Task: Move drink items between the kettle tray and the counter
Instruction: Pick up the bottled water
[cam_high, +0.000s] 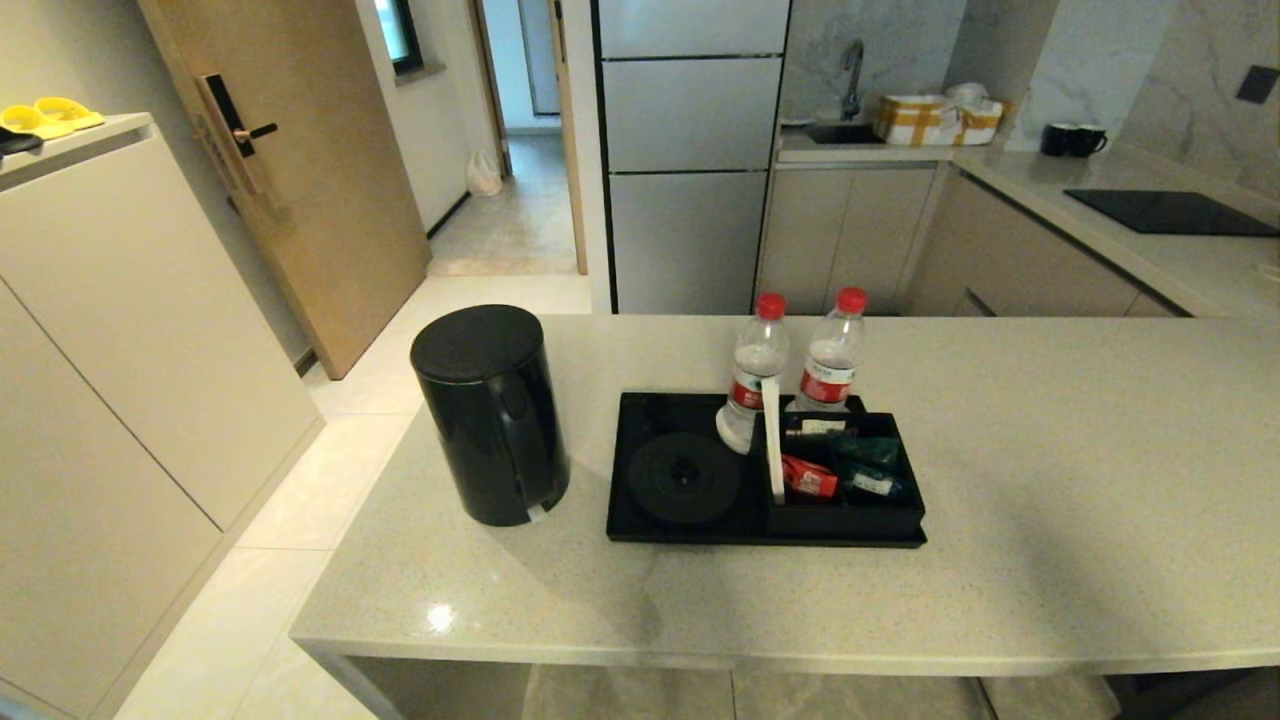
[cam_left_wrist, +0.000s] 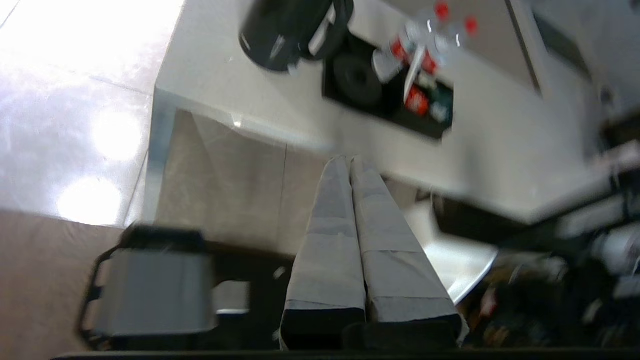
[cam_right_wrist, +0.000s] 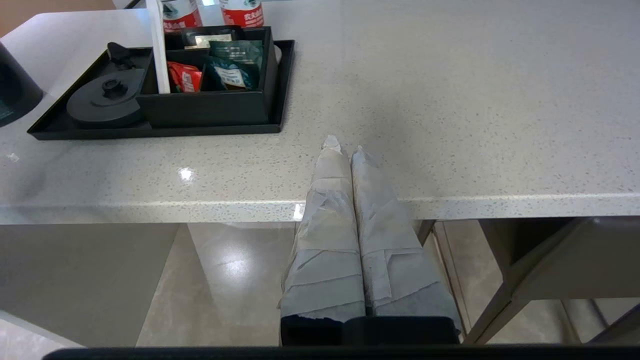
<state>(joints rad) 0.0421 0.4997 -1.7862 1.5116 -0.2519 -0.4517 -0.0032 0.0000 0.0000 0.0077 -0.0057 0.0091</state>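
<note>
The black kettle (cam_high: 490, 412) stands upright on the beige counter (cam_high: 1050, 480), just left of the black kettle tray (cam_high: 640, 528). The tray's round base (cam_high: 684, 478) is bare. One water bottle (cam_high: 752, 375) stands in the tray behind the white divider (cam_high: 772, 438); the second bottle (cam_high: 831, 352) stands at the tray's back edge. Neither arm shows in the head view. My left gripper (cam_left_wrist: 349, 161) is shut and empty, low in front of the counter's near edge. My right gripper (cam_right_wrist: 345, 146) is shut and empty, its tips over the counter's front edge, right of the tray (cam_right_wrist: 150, 131).
Red and green sachets (cam_high: 845, 470) fill the tray's boxed compartment. Far back right lie a hob panel (cam_high: 1170, 212), two black mugs (cam_high: 1072, 139) and a sink worktop (cam_high: 860, 150). A cabinet (cam_high: 110, 330) stands at the left, across tiled floor.
</note>
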